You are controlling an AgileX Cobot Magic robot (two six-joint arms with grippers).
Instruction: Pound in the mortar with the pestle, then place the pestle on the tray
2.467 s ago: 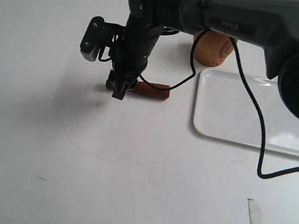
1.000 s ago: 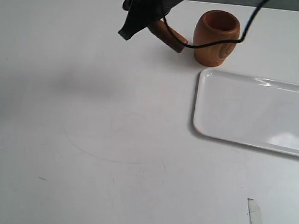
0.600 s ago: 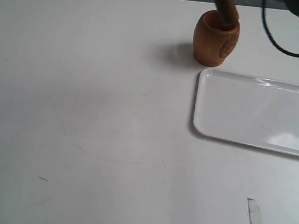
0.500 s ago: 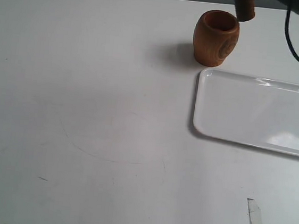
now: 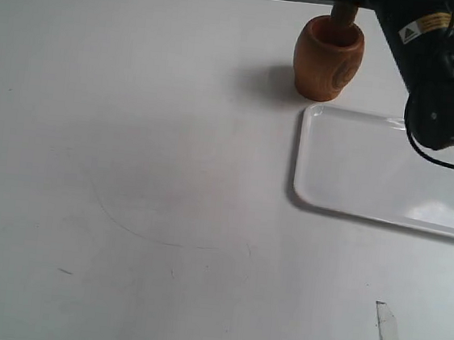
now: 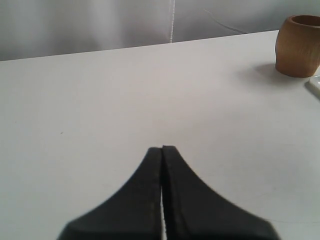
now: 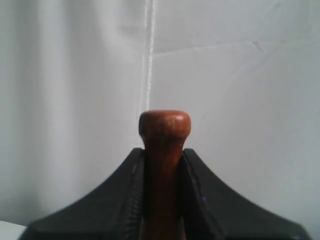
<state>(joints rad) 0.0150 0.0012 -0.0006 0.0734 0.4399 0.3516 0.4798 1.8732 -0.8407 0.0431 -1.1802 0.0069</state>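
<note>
Up at the far edge of the white surface point(image 5: 174, 132), the mortar point(image 5: 328, 57) stands upright, its shadow falling to the left in the exterior view. The pestle point(image 5: 343, 12) points straight down into it: only a short brown stretch shows between the dark arm above and the thick rim, and its lower end goes out of sight inside the cup. How deep it reaches cannot be told.

The right gripper point(image 7: 164, 153) is clamped on the pestle. In the right wrist view its two black fingers press against either side of the thin neck, and the rounded knob sticks out just past their tips, against a pale backdrop. The right arm point(image 5: 436, 70) comes in from the top right corner of the exterior view, carries a yellow warning sticker point(image 5: 420, 28), and hangs over the far edge of the tray.

The tray point(image 5: 372, 181) lies flat just in front of the mortar and to the right of it, close but with a narrow gap between them. Nothing rests on it.

The left gripper point(image 6: 162, 149) is closed with nothing in it, its fingers meeting along a thin seam. It hovers low over bare surface, well apart from the mortar, which sits at the edge of the left wrist view beside a sliver of tray corner.

A thin pale strip point(image 5: 388, 337) lies near the front right of the surface.
</note>
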